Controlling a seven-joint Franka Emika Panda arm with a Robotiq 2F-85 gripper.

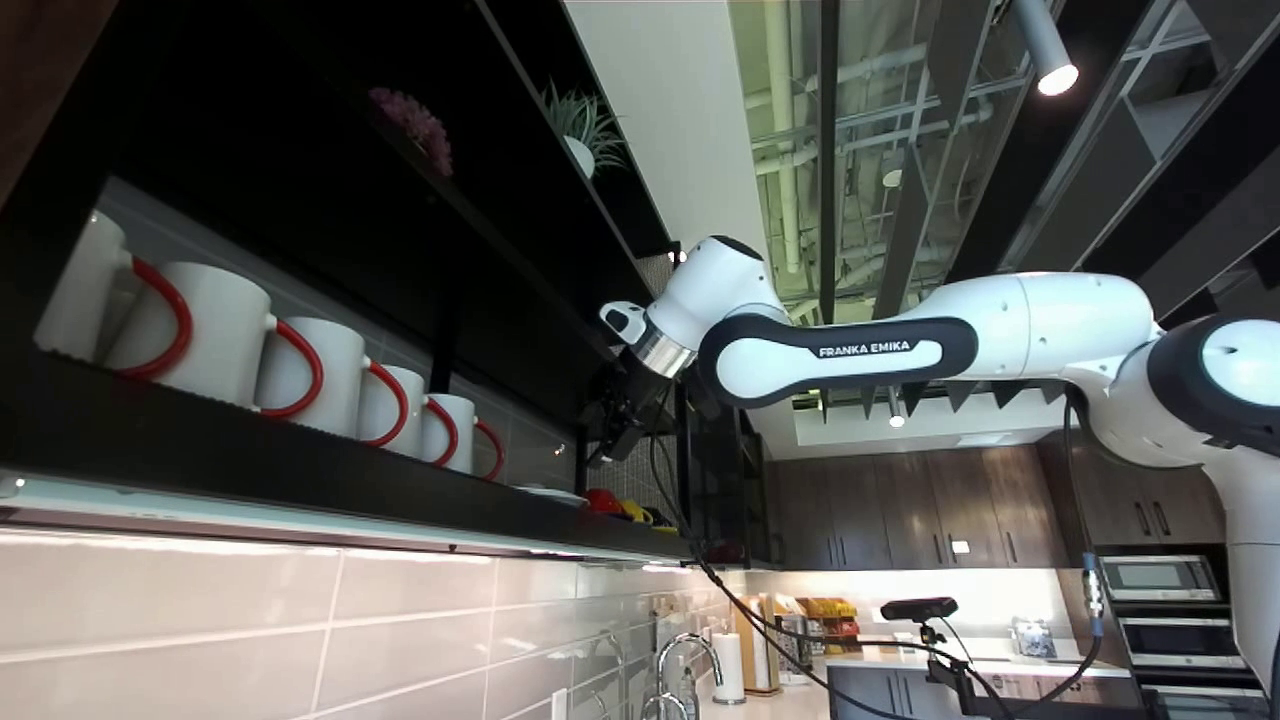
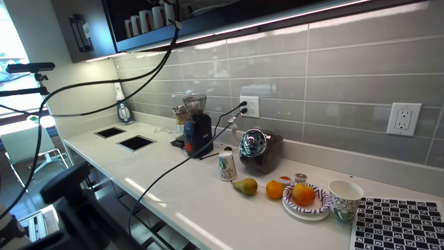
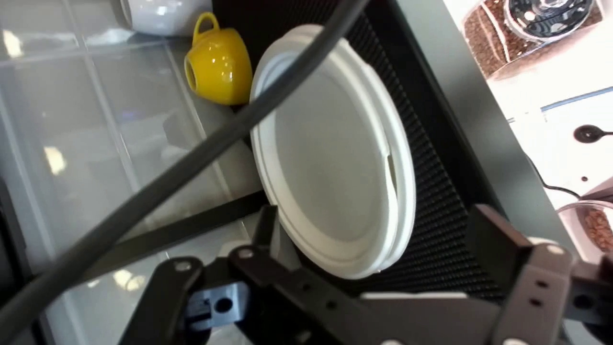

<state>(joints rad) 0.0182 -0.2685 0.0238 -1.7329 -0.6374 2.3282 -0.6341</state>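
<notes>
Your gripper (image 3: 378, 220) stands spread wide beside the stacked white plates (image 3: 330, 163) on the black shelf (image 3: 433, 187), and nothing looks pinched. Careful: one finger (image 3: 265, 227) sits close to the plate rims, so a sideways swing could shove the stack into the yellow cup (image 3: 222, 67) just beyond. Watch that dark cable (image 3: 251, 115) too, crossing in front of the plates; slack like that could snag a rim. Containers now: you can't see inside the yellow cup, nor the white cup (image 3: 167, 17) past it. Down on the counter (image 2: 194, 201), in an exterior view, a patterned plate (image 2: 323, 199) bears a reddish-orange fruit (image 2: 303, 193), and a jar (image 2: 263, 158) holds something dark.
</notes>
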